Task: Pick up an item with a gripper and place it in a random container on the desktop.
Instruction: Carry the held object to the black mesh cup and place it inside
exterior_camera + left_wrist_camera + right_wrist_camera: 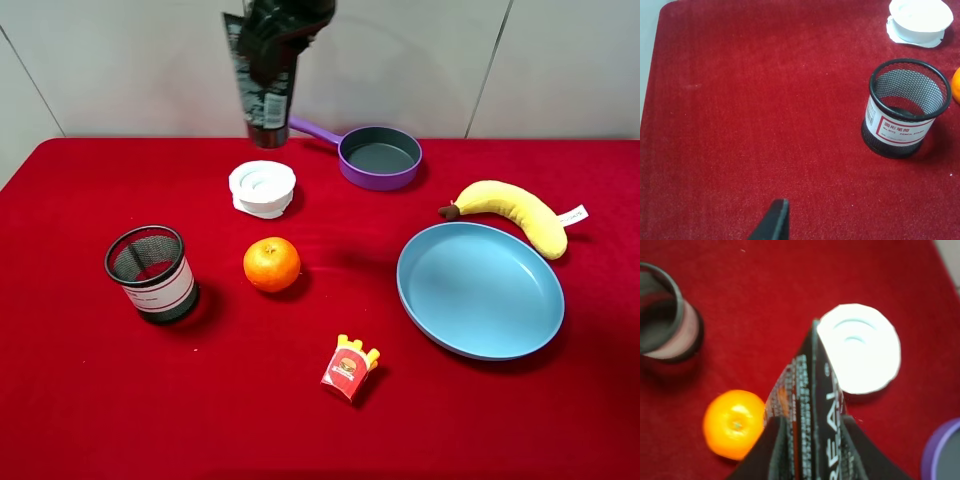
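Where right tool [812, 445] grips, tube [807, 380] hides.

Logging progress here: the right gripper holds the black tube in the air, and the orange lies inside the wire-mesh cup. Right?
Not quite. In the exterior high view the orange lies on the red cloth beside the wire-mesh cup, apart from it, not inside. The right gripper does hold the black tube in the air.

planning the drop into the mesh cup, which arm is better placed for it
Right. Its jaws are shut on the tube, held high, so it only needs to carry it across to the mesh cup. The left wrist view shows one bare jaw tip, no tube.
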### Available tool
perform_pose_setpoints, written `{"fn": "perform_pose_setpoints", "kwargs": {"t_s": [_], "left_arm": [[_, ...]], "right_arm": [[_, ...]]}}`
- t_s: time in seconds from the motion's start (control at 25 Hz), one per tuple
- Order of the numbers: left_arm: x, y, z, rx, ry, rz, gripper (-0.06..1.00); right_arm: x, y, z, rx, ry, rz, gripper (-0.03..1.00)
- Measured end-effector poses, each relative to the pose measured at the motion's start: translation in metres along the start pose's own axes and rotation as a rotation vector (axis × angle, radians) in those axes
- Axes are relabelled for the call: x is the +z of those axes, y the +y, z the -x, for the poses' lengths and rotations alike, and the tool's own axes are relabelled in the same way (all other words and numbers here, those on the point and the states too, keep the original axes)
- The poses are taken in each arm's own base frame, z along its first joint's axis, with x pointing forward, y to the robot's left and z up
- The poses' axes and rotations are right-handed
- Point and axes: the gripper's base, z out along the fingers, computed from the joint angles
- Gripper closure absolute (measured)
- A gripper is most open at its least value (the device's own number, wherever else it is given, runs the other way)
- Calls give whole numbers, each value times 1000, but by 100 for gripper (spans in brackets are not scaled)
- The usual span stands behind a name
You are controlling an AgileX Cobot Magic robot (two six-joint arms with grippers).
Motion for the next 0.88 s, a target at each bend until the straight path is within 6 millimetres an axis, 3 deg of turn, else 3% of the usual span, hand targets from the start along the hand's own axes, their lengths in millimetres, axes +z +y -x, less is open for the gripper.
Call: {"fn": "perform_pose_setpoints", "kwargs": {"t_s": [0.48, 0.88], "left_arm": [[0, 0, 0, 1, 0, 2, -5], [0, 0, 0, 2, 0, 3, -5]], "right_arm": [[10, 68, 33, -100, -70, 52, 81], [17, 105, 52, -126, -163, 70, 81]]}}
